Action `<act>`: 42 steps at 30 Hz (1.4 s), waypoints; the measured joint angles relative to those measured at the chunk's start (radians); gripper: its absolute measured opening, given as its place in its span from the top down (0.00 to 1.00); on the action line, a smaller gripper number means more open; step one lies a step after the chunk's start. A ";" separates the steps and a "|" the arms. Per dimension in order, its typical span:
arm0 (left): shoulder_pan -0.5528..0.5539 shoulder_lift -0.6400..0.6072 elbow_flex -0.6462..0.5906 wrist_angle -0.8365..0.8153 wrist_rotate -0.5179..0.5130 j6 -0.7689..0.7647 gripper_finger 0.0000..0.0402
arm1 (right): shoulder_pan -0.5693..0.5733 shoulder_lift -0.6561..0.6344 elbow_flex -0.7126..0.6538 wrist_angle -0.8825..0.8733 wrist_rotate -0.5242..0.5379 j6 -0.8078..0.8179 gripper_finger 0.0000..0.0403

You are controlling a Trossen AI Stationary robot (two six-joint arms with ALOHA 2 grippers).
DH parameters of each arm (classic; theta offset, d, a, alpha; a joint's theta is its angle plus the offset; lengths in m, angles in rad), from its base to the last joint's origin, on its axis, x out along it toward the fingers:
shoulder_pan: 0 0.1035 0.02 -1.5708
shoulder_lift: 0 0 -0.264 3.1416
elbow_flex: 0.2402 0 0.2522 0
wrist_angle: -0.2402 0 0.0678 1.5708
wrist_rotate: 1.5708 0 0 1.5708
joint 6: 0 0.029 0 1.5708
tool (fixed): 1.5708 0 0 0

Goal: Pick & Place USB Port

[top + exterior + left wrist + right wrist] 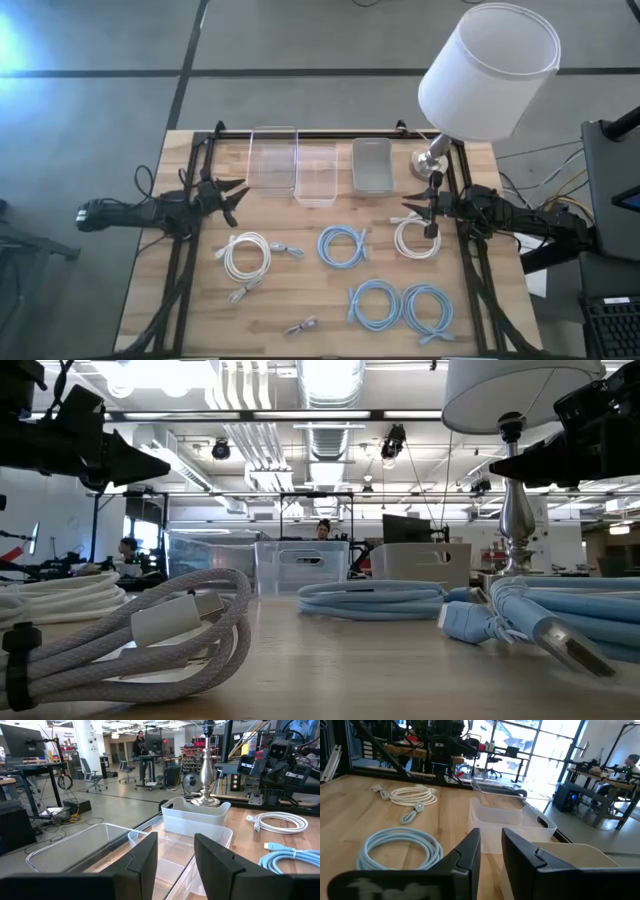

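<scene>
Several coiled USB cables lie flat on the wooden table: a white one (247, 256) on the left, another white one (416, 239) on the right, three light-blue coils (343, 245) (375, 303) (428, 308), and a small loose cable (300, 326) near the front edge. My left gripper (236, 200) (175, 840) hovers open at the table's left side, above the surface and short of the clear bins. My right gripper (410, 210) (491, 835) hovers at the right side, just beyond the right white coil, its fingers slightly apart. Neither holds anything.
Two clear bins (272, 160) (318, 176) and a grey bin (372, 165) stand in a row along the far edge. A lamp with a white shade (487, 70) stands at the far right corner. Bare wood lies between the left white coil and the bins.
</scene>
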 joint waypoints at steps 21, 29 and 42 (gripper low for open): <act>0.000 0.000 0.000 0.000 0.000 0.000 0.67 | 0.000 0.000 0.000 0.000 0.000 0.000 0.78; -0.001 0.000 0.000 0.000 0.000 0.000 0.67 | 0.000 0.000 0.000 0.000 0.000 0.000 0.82; -0.001 0.000 0.000 0.000 0.000 0.000 0.67 | 0.000 0.000 0.000 0.000 0.000 0.000 0.80</act>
